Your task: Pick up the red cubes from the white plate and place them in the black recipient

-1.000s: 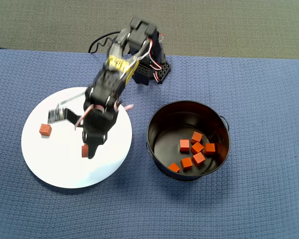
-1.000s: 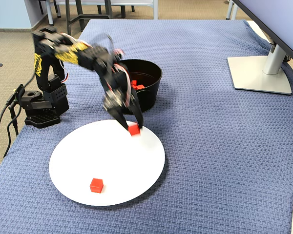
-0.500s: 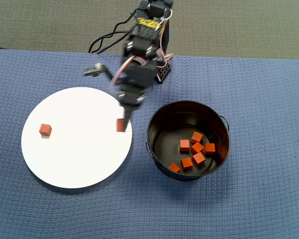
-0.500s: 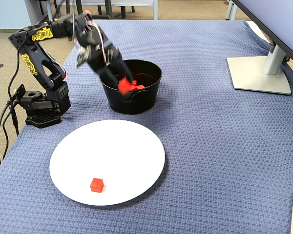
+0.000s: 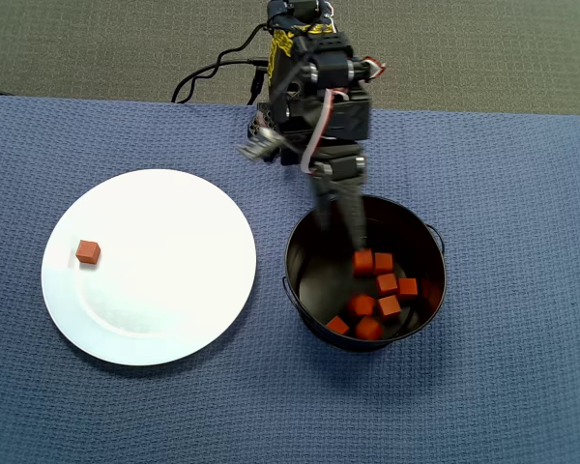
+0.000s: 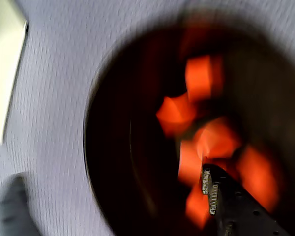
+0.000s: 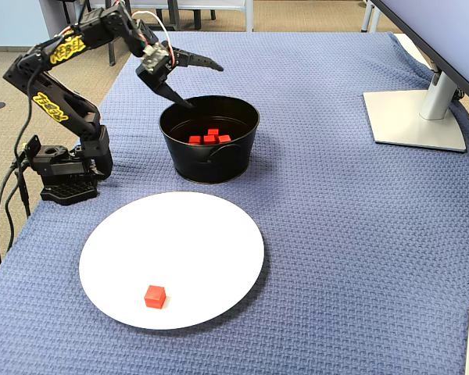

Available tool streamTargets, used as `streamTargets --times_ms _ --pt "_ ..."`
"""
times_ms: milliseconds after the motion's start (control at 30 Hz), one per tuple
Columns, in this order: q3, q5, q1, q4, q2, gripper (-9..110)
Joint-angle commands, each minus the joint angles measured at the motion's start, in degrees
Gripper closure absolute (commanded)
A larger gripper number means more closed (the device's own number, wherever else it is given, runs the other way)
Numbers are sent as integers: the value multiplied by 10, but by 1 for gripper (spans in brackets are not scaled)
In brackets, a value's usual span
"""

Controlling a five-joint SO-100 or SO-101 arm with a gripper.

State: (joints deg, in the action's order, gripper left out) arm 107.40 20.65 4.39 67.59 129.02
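Black recipient (image 7: 209, 152): arm reaches over, end effector (image 7: 203, 84) apparently spread.

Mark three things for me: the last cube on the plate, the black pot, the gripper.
last red cube (image 5: 88, 252): overhead view, its top face.
black pot (image 7: 211, 166): fixed view, front outer wall.
gripper (image 7: 206, 84): fixed view, midway between the open fingertips, above the pot's rim.
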Motion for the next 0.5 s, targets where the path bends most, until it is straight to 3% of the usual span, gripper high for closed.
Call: streamTargets --times_ms 0,233,367,467 --pt "-68 60 -197 4 -31 70" --pt "-96 145 -419 -54 -202 76" --pt "-124 160 -475 -118 -328 78" --pt "-220 166 -490 -72 -435 77"
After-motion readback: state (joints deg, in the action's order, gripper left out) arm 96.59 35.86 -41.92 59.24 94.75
